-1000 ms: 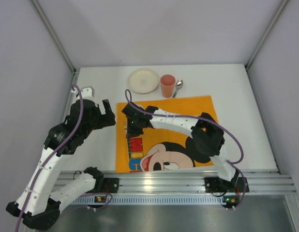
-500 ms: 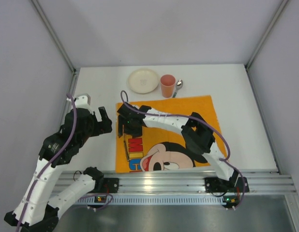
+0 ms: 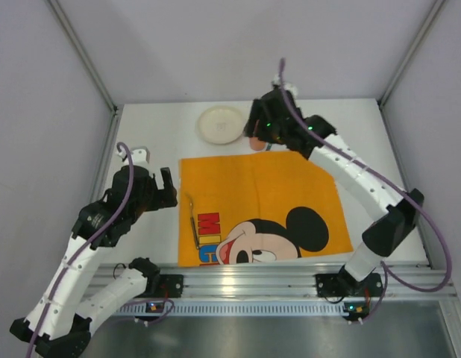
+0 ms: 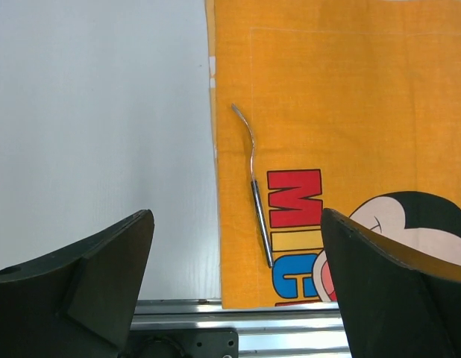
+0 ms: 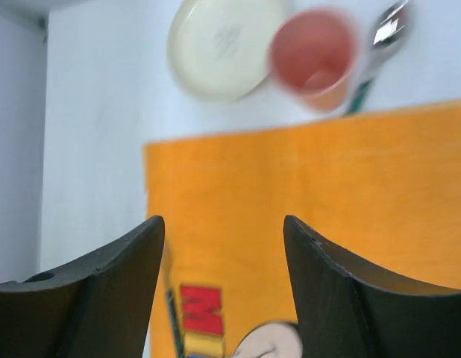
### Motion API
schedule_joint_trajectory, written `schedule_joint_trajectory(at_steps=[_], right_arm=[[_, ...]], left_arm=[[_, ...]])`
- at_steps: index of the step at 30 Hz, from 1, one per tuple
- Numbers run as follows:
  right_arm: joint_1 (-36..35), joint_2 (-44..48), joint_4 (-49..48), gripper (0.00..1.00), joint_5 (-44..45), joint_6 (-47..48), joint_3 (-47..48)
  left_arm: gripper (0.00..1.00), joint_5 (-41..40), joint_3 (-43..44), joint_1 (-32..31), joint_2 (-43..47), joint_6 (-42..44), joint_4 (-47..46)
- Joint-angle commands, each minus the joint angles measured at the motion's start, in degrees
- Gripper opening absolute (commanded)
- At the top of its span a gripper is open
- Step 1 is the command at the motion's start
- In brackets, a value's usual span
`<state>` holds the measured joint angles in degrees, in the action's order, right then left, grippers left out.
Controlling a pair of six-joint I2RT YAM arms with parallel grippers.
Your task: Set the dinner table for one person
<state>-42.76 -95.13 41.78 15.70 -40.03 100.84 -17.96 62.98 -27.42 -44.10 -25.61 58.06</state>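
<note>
The white dinner table (image 3: 145, 130) carries an orange Mickey Mouse mat (image 3: 260, 186). A slim metal utensil (image 3: 192, 221) with a dark handle lies along the mat's left edge, also seen in the left wrist view as the utensil (image 4: 254, 179). My left gripper (image 3: 168, 191) hovers over bare table left of the mat, open (image 4: 236, 216) and empty. My right gripper (image 3: 259, 133) hangs at the back over the mat's far edge, open (image 5: 223, 220) with nothing between its fingers. Beyond it stand a cream plate (image 5: 227, 45), a pink cup (image 5: 316, 56) and a spoon (image 5: 386, 31).
The plate (image 3: 221, 124) sits at the back of the table; the cup is mostly hidden under the right wrist in the top view. A ribbed aluminium rail (image 3: 253, 280) runs along the near edge. Grey walls close in both sides and the back.
My right gripper opened, left the utensil on the mat's left edge and swung away to the back near the cup. The left arm shifted only slightly.
</note>
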Motion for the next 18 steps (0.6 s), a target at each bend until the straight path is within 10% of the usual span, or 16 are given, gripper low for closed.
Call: schedule_joint_trajectory(at_steps=[1, 18], right_arm=[[10.6, -0.7, 0.3, 0.62, 4.4, 7.8, -0.6], [23.3, -42.7, 0.7, 0.50, -10.2, 9.3, 32.8]], left_arm=[[0.99, -0.8, -1.5, 0.3, -4.2, -2.2, -4.6], [0.96, 7.0, -6.6, 1.1, -25.9, -6.5, -16.8]])
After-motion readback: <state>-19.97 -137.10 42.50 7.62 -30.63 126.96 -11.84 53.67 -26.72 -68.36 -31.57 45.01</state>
